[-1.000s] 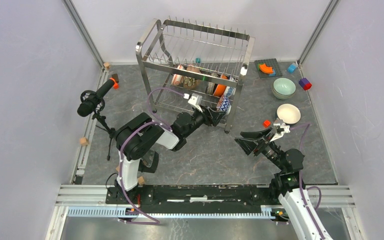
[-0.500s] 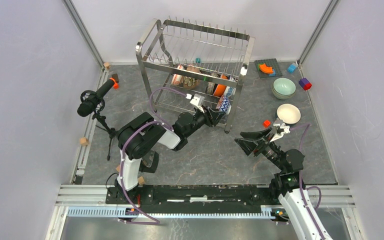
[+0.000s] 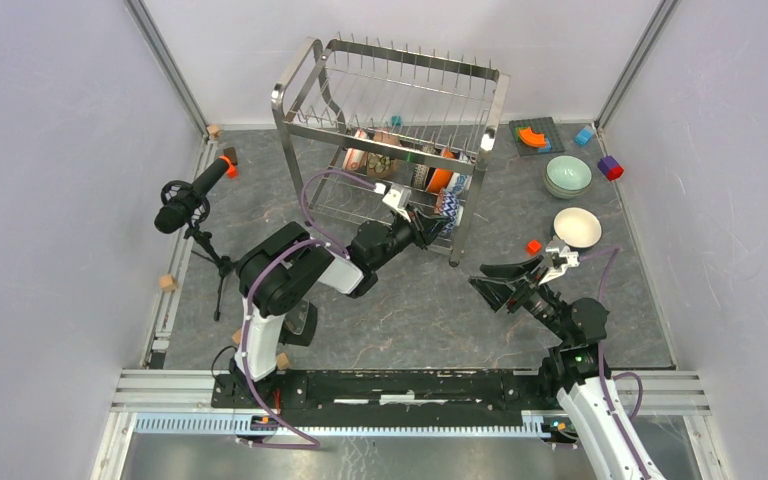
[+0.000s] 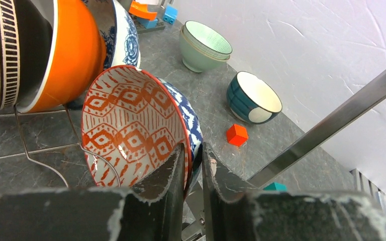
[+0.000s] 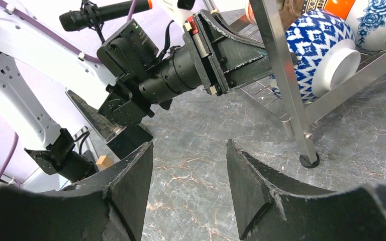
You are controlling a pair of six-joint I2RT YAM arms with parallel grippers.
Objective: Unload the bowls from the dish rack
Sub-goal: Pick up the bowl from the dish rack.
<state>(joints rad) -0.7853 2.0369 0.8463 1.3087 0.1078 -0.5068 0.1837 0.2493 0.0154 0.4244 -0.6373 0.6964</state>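
The dish rack (image 3: pixel 390 110) stands at the back centre, with several bowls upright in its lower tier. My left gripper (image 3: pixel 430 222) reaches into the rack's front right corner. In the left wrist view it (image 4: pixel 193 155) is shut on the rim of a bowl (image 4: pixel 130 120) that is red-patterned inside and blue-and-white outside, one finger inside and one outside. An orange bowl (image 4: pixel 75 50) and a blue floral bowl (image 4: pixel 125 30) stand behind it. My right gripper (image 3: pixel 505 280) is open and empty over the floor in front of the rack (image 5: pixel 188 155).
A pale green bowl stack (image 3: pixel 568 175) and a white-lined bowl (image 3: pixel 577 227) sit on the table right of the rack. A red cube (image 3: pixel 533 246) lies near them, with toy blocks at the back right. A microphone on a stand (image 3: pixel 188 195) is at the left. The rack's front right leg (image 5: pixel 286 85) is beside the held bowl.
My left gripper has moved a little further into the rack toward the patterned bowl. The right arm has not moved.
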